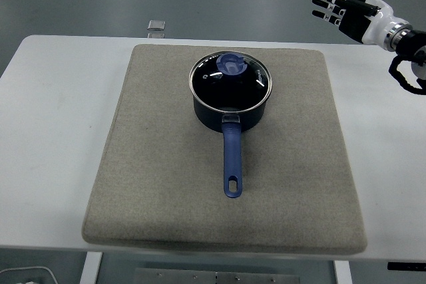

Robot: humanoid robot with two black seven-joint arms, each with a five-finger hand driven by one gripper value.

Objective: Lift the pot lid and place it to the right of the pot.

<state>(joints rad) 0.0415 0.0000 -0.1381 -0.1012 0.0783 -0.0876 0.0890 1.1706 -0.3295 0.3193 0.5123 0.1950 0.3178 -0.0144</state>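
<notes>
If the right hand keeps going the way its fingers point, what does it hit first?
Probably nothing: the right hand points left, beyond the table's far edge and well above the pot lid. Depth is unclear.

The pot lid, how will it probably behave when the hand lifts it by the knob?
The pot lid looks like glass with a metal rim, so it is probably rigid, somewhat fragile, and slippery at the edge. Its blue knob sits centrally, so it should likely hang level. The right hand is open, far away.
</notes>
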